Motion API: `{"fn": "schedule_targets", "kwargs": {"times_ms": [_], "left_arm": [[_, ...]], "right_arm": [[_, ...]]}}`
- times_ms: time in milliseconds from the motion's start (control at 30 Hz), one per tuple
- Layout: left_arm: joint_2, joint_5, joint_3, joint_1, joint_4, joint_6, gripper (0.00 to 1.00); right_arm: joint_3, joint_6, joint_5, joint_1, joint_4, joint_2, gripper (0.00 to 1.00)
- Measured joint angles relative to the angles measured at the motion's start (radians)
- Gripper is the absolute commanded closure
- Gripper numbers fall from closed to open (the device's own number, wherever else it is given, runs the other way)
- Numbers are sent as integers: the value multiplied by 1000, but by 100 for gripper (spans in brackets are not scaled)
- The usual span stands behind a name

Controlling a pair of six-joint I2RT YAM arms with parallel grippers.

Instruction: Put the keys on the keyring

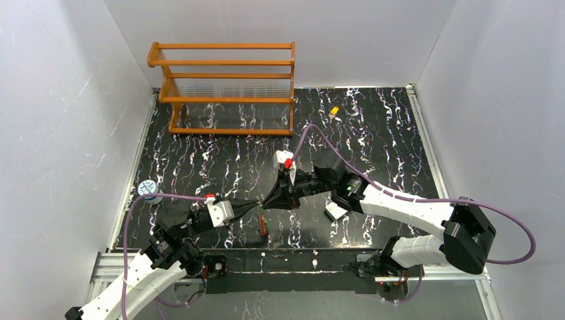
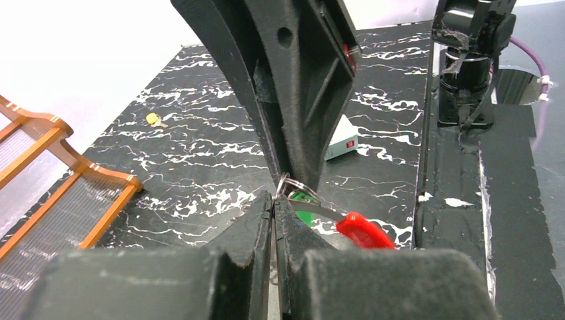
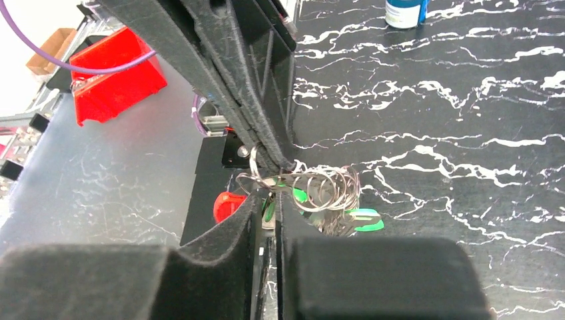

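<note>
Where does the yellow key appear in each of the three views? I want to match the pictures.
Top external: the yellow key lies alone on the far table, right of the wooden rack.
Left wrist: it lies at the left, beyond the rack's corner.
Right wrist: not in view.
Shared landmark: the keyring, where both grippers meet.

I see my left gripper pinched on the keyring [image 3: 320,189], green keys [image 3: 363,220] hanging just beside it, the right gripper closing on the ring.
</note>
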Motion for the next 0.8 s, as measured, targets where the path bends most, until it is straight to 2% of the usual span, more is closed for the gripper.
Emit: {"fn": "schedule_targets", "kwargs": {"times_ms": [67,100,633,700,733,800], "left_arm": [[0,4,0,0,-2,0,100],[0,6,0,0,-4,0,100],[6,5,-13,0,-33,0,100],[9,4,-13,0,-47,0,100],[9,4,-14,0,-51,0,100],[9,3,-18,0,-53,0,100]], "right_arm": [[0,1,1,0,2,5,98],[0,3,3,-4,4,8,99],[-1,-11,36,-6,-13,63,98],[9,-14,39,-6,-29,81,90],[11,-15,42,-6,-32,86,81],[12,-19,47,-6,-37,92,68]]}}
